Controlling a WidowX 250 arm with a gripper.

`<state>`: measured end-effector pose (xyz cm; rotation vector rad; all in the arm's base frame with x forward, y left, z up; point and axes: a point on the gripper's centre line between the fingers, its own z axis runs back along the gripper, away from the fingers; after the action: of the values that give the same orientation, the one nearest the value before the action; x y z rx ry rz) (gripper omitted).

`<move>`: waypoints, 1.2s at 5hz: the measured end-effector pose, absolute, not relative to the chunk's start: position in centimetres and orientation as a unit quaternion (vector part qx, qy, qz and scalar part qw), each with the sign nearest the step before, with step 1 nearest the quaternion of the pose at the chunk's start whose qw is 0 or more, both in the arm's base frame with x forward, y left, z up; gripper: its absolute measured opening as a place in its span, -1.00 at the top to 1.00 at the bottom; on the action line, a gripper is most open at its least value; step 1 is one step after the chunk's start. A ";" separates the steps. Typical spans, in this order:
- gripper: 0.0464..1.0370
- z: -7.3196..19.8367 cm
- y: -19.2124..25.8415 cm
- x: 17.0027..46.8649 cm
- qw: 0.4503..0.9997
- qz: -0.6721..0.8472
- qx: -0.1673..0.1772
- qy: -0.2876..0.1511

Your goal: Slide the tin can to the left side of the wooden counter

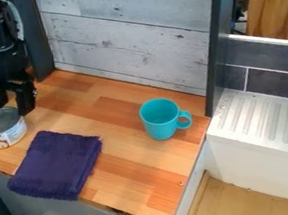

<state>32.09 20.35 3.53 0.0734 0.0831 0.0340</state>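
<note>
Near nine o'clock, the end effector (12, 106), open and empty, hangs by the tin can (8, 136): likely rigid, slick, light; best pinched across its rim.

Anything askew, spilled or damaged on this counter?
One minor oddity: the folded purple cloth pokes past the front edge of the wooden counter. The can and turquoise mug stand upright; no spill shows.
</note>
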 end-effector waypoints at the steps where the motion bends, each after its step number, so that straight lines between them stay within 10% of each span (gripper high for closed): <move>1: -0.93 6.5 18.5 33.9 0.999 -0.003 -0.002 -0.035; 3: -0.93 9.1 12.2 37.4 0.995 -0.055 -0.034 -0.078; 6: -0.93 10.1 0.4 33.3 0.979 -0.202 -0.016 0.021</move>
<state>33.35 0.37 10.12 -0.0327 0.0431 -0.4070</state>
